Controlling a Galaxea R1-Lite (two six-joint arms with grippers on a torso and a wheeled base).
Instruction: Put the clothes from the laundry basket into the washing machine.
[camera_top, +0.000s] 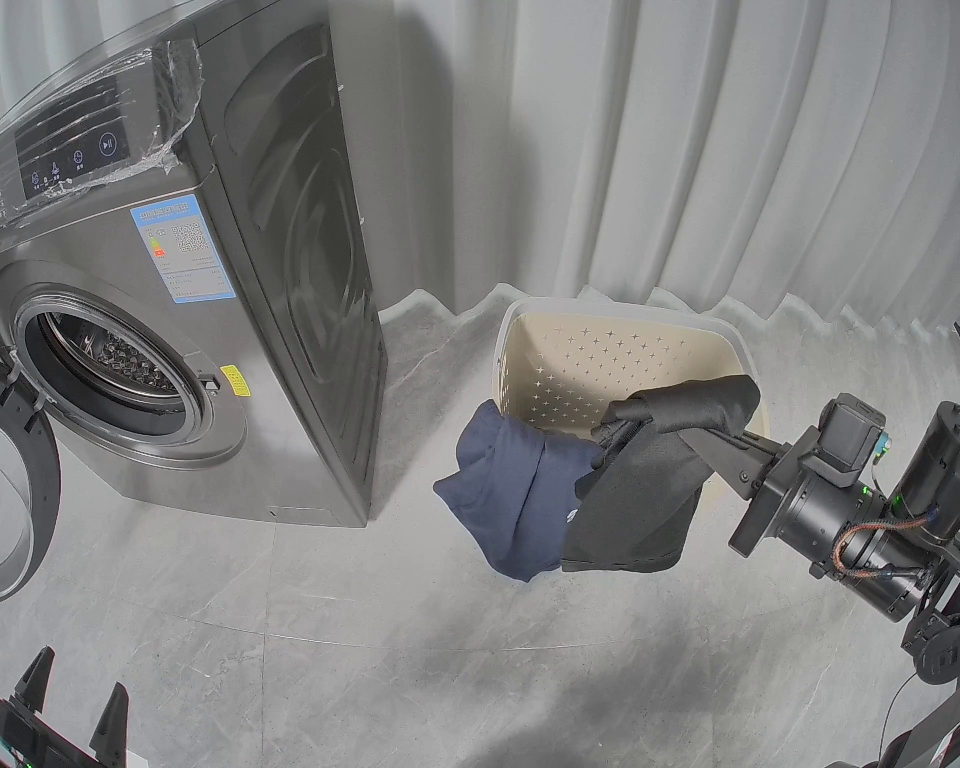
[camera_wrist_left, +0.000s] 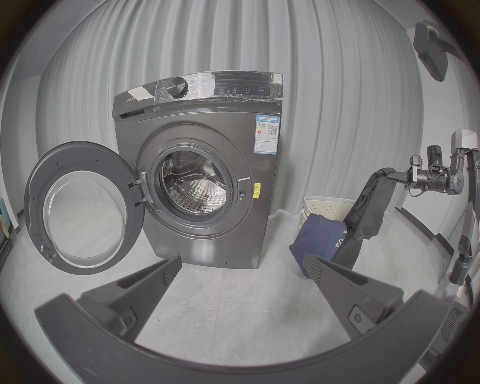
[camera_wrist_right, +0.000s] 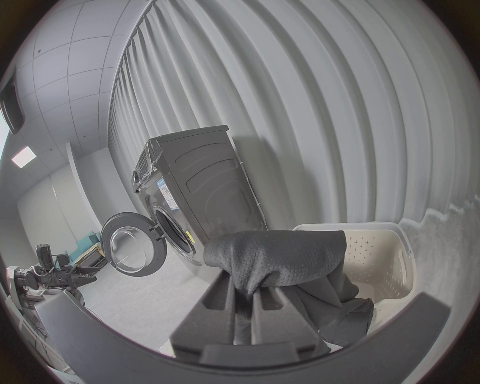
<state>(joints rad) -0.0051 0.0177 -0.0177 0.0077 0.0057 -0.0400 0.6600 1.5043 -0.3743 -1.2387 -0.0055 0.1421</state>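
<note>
The right tool (camera_wrist_right: 246, 297) is pressed together on a black garment (camera_top: 640, 490), pinching a fold of it above the near rim of the laundry basket (camera_top: 620, 308) so that the cloth hangs down outside the basket wall. A navy garment (camera_top: 510, 490) drapes over the same rim just beside it, touching it, its lower part hanging down toward the floor (camera_top: 400, 620). The basket stands at the floor's back edge against the curtain (camera_top: 700, 150), near the washing machine's (camera_top: 290, 250) side panel, with a strip of bare floor between them. The machine's door (camera_wrist_left: 82, 207) is swung wide open and the drum mouth (camera_top: 110, 370) is unobstructed — open floor lies before it. The left tool (camera_top: 72, 700) is high over that floor, fingers spread apart and holding nothing. A blue label (camera_top: 182, 248) and a yellow sticker (camera_top: 235, 380) sit on the front; clear film (camera_top: 90, 130) covers the control panel — the print is too small to read.
</note>
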